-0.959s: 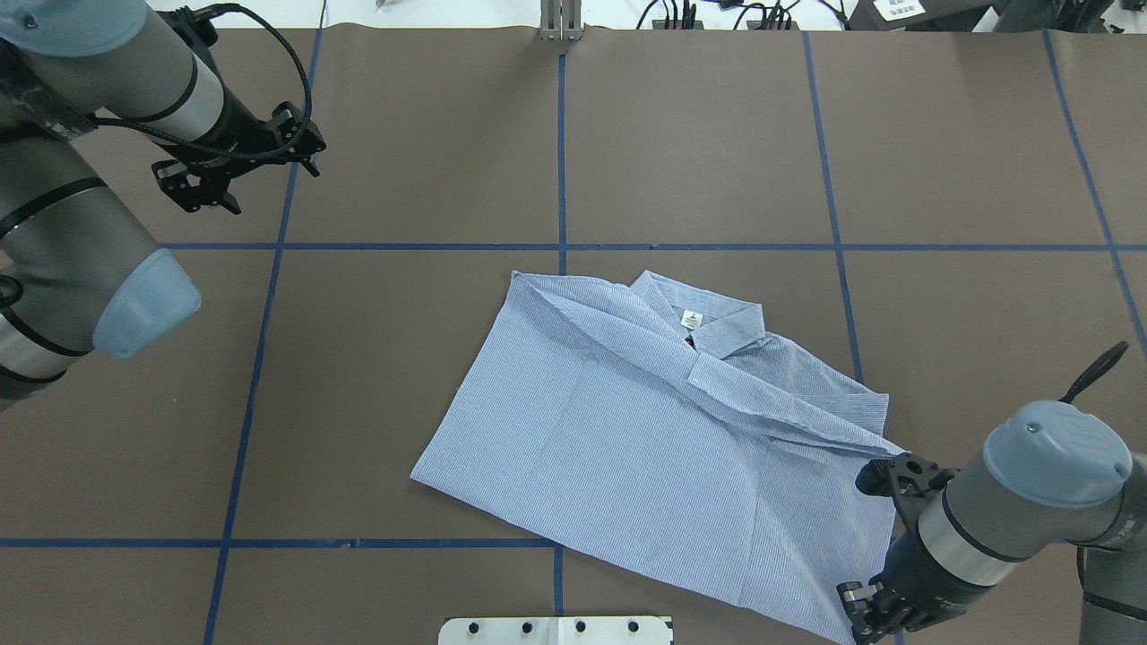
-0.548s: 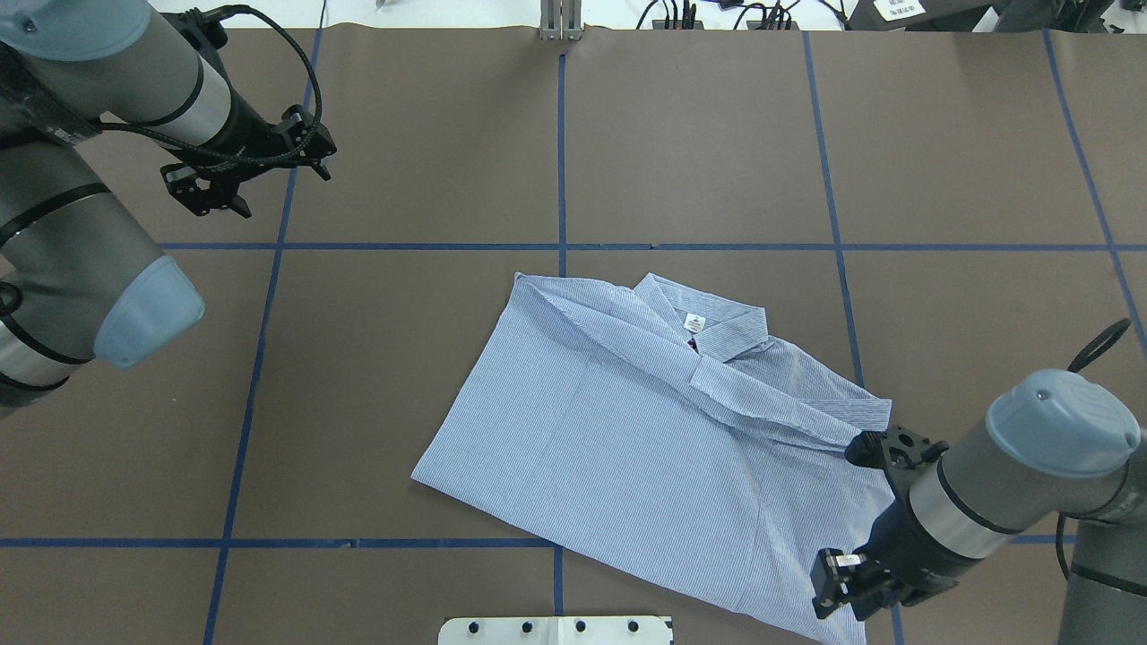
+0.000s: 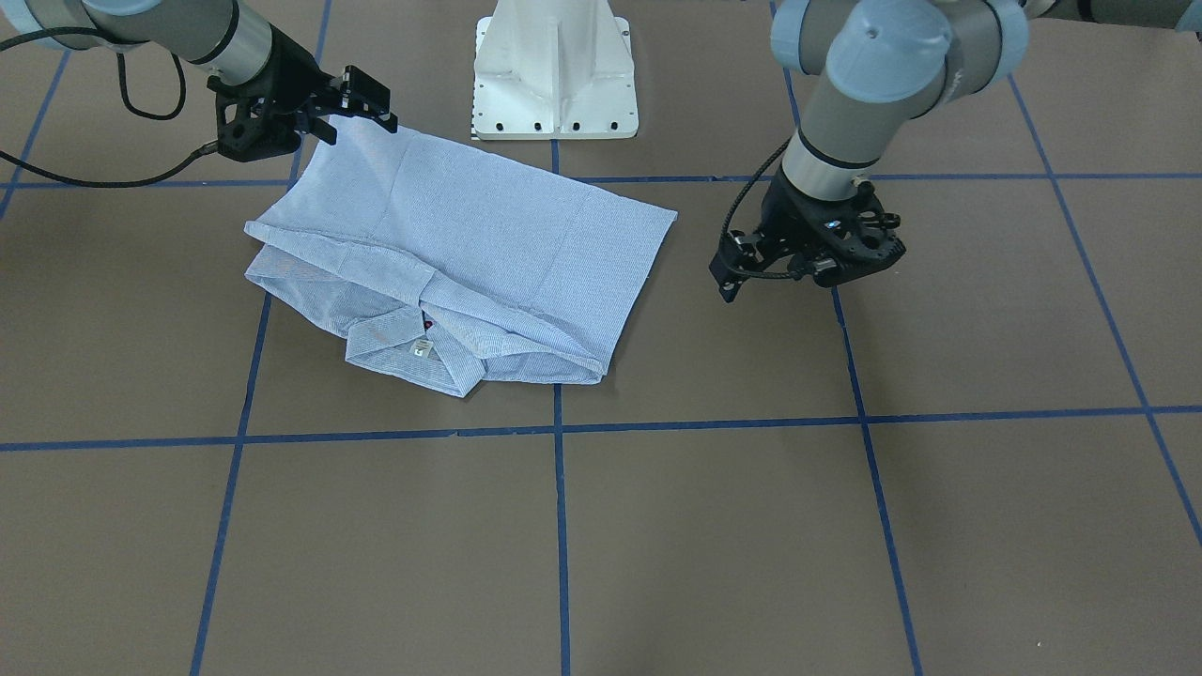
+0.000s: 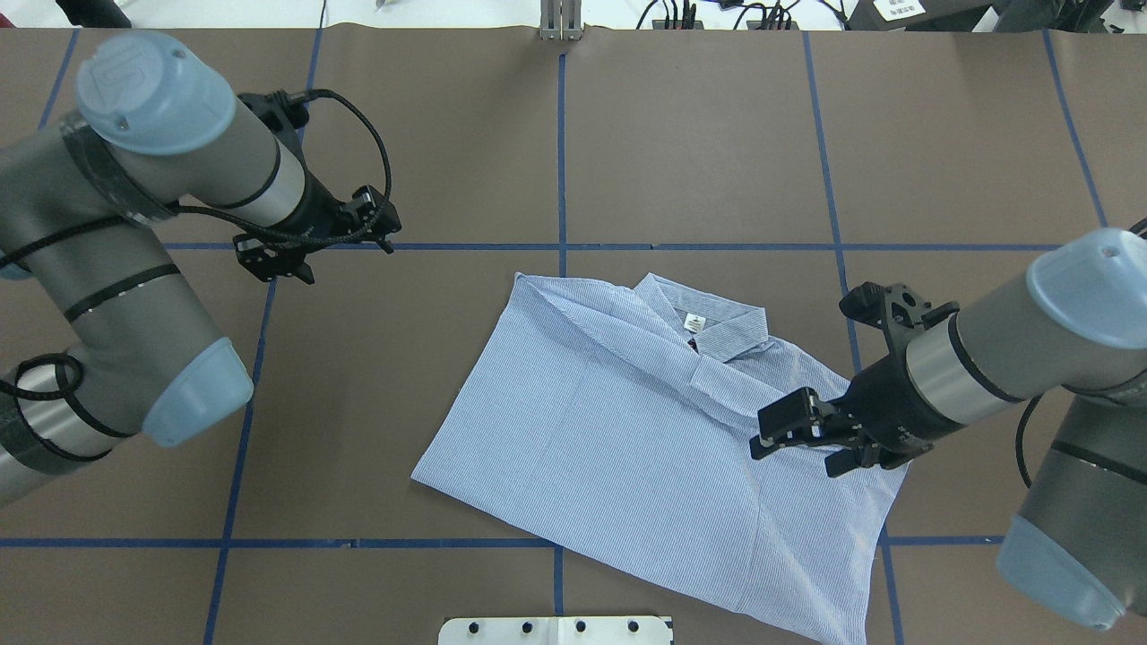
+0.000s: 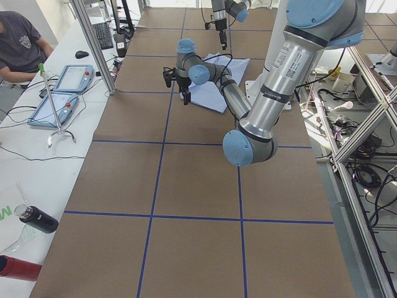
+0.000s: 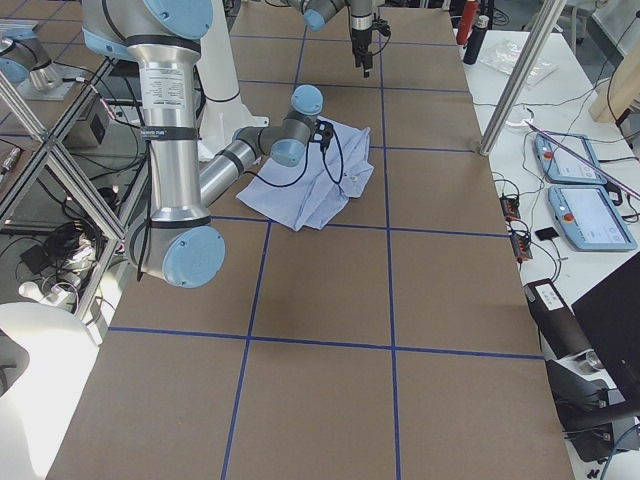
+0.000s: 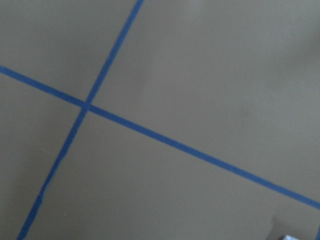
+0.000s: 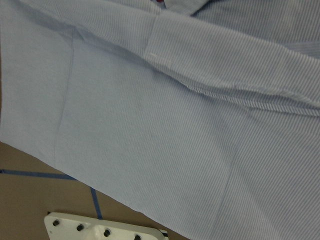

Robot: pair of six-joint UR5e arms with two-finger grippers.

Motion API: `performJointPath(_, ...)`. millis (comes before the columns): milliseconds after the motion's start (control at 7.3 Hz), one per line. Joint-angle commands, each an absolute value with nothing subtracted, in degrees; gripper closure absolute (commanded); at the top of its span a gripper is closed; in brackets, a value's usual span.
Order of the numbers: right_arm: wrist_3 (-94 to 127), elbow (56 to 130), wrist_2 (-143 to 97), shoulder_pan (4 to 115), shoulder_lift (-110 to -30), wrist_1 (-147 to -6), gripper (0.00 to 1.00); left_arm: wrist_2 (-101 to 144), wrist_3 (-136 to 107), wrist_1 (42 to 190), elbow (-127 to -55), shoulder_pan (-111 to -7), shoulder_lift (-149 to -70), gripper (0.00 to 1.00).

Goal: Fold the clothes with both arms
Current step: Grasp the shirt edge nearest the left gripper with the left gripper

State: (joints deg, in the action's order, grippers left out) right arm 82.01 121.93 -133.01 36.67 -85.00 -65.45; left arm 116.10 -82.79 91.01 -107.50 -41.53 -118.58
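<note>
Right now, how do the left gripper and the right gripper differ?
The left gripper hangs over bare table, clear of the shirt; the right gripper is above the shirt. The left gripper's camera sees only table and blue tape; the right gripper's shows striped cloth. Both look open and empty.

Exterior left view. The brown surface (image 5: pixel 186 205) carries a grid of blue tape lines. The near left arm (image 5: pixel 273 81) drops from the upper right to a blue-capped elbow, then reaches away along the surface. Its jaws point downward and overlap the near edge of the shirt (image 5: pixel 205 98); contact cannot be determined. The shirt lies flat, partly hidden behind the forearm. The far right arm (image 5: pixel 218 9) hangs small above the shirt's far side. On a white side table (image 5: pixel 25 167) are two tablets (image 5: pixel 69 77), a keyboard (image 5: pixel 102 34), a black bottle (image 5: pixel 38 219) and a red bottle (image 5: pixel 17 268). A person (image 5: pixel 22 37) sits at top left.
</note>
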Motion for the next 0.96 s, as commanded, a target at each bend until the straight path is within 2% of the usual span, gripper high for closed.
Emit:
performJointPath(0,81.9,121.5,-132.1,41.3,-81.8,-65.5,0.00,116.3,-99.9,98.9,-109.1,-35.1,-118.0,0.00)
performJointPath(411,81.7,121.4,-131.9,42.9,-80.9,-65.6,0.00,108.4,-109.3,101.3,-109.1,-25.7,-115.2,0.00)
performJointPath(822,81.6,121.3,-131.9,43.0,-80.9,-65.6,0.00,106.6,-110.3,109.1,-109.0,-24.0,-110.1,0.00)
